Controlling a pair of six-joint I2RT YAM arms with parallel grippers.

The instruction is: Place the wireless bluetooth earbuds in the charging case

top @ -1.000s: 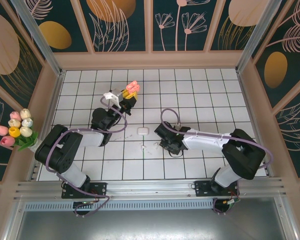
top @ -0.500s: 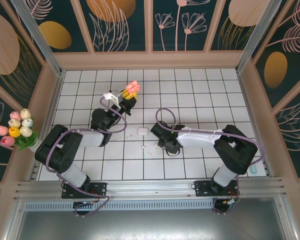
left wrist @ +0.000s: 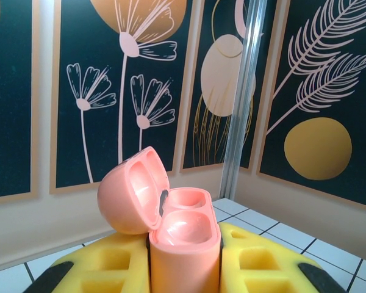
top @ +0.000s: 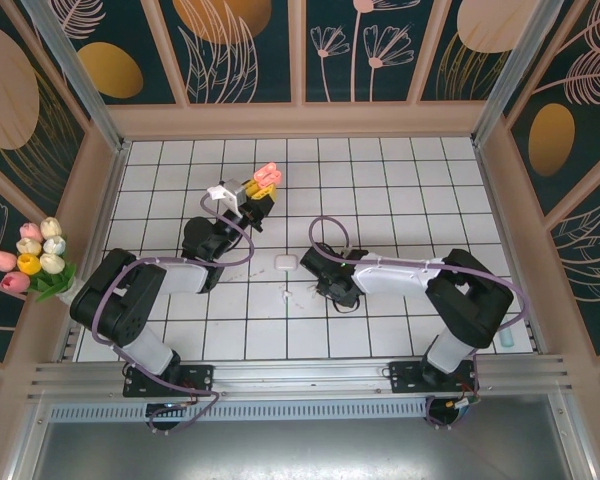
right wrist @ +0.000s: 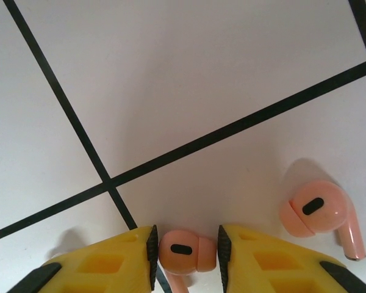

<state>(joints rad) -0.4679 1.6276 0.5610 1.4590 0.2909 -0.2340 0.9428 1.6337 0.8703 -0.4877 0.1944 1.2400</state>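
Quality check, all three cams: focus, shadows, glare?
Right wrist: the pink earbud between the yellow fingers and the loose earbud beside them are crisp, with soft shadows on the tile. Left wrist: open charging case in focus, mild sheen in its wells. Top external: evenly lit, no glare on the table, earbuds too tiny for detail.

The charging case (left wrist: 184, 250) is smooth salmon-pink plastic with a soft satin sheen. Both earbuds (right wrist: 184, 249) (right wrist: 317, 210) look like the same plastic, slightly glossier. The yellow fingers (right wrist: 274, 262) are matt moulded plastic. The worktop (right wrist: 189, 79) is smooth, faintly shiny white tile.
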